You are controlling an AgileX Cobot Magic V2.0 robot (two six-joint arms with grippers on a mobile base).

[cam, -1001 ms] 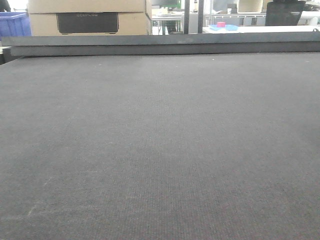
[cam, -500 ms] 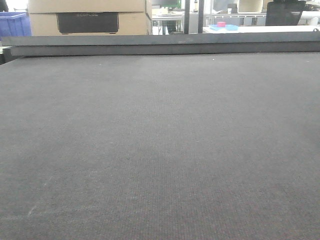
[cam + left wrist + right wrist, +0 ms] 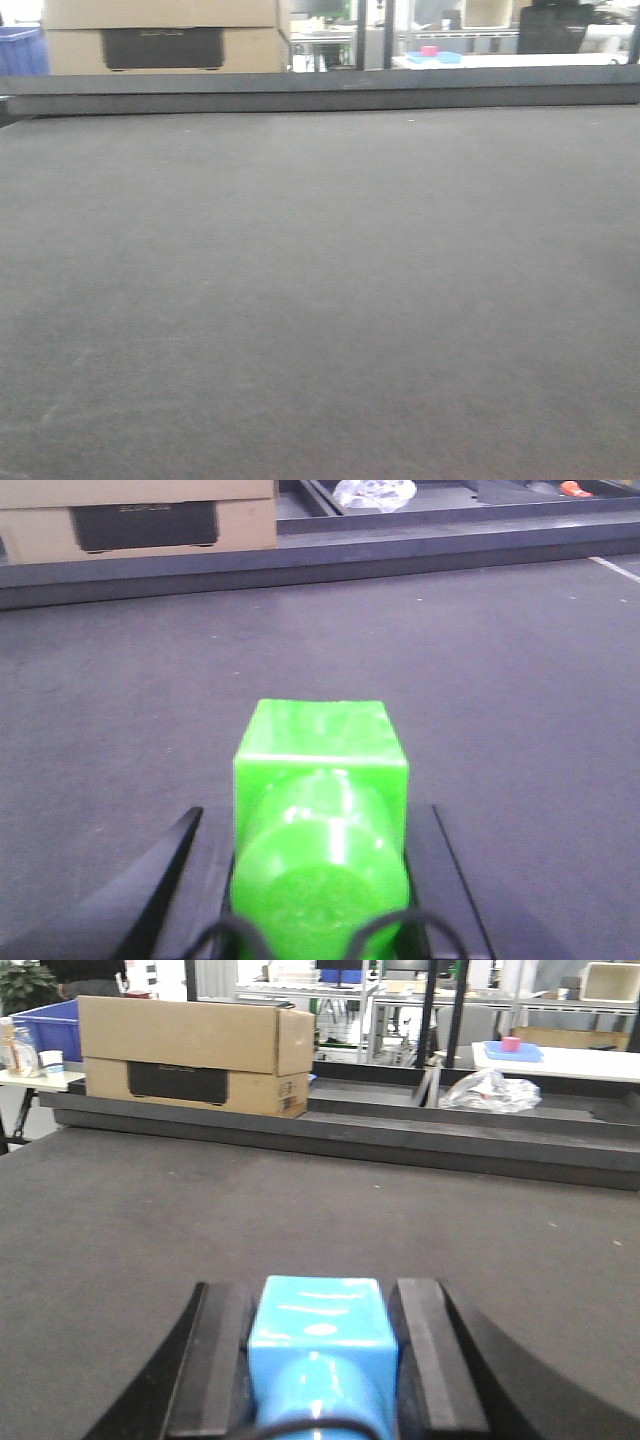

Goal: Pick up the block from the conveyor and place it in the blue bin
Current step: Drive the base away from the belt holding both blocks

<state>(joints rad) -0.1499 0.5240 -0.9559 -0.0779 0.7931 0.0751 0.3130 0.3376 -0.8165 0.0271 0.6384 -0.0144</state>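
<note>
The conveyor [image 3: 320, 280] fills the front view as a wide dark grey belt with a rail [image 3: 320, 95] along its far edge. No loose block shows on it in any view. The blue bin [image 3: 45, 1022] stands beyond the rail at far left. My right gripper [image 3: 322, 1285] has its black fingers [image 3: 222, 1350] close against a bright blue cube-faced piece [image 3: 320, 1320] with a rounded back. Whether that piece is the block is unclear. My left gripper [image 3: 315, 812] flanks a green piece [image 3: 320, 780] of the same shape. Both grippers hover low over the belt.
A cardboard box [image 3: 190, 1055] sits behind the rail, left of centre. A crumpled plastic bag [image 3: 485, 1090] lies past the rail to the right. A tiny pink block [image 3: 511, 1043] rests on a blue tray on a white table in the background.
The front view has shifted and blurred: the box, bin and background table now sit a little further left. The belt stays bare throughout.
</note>
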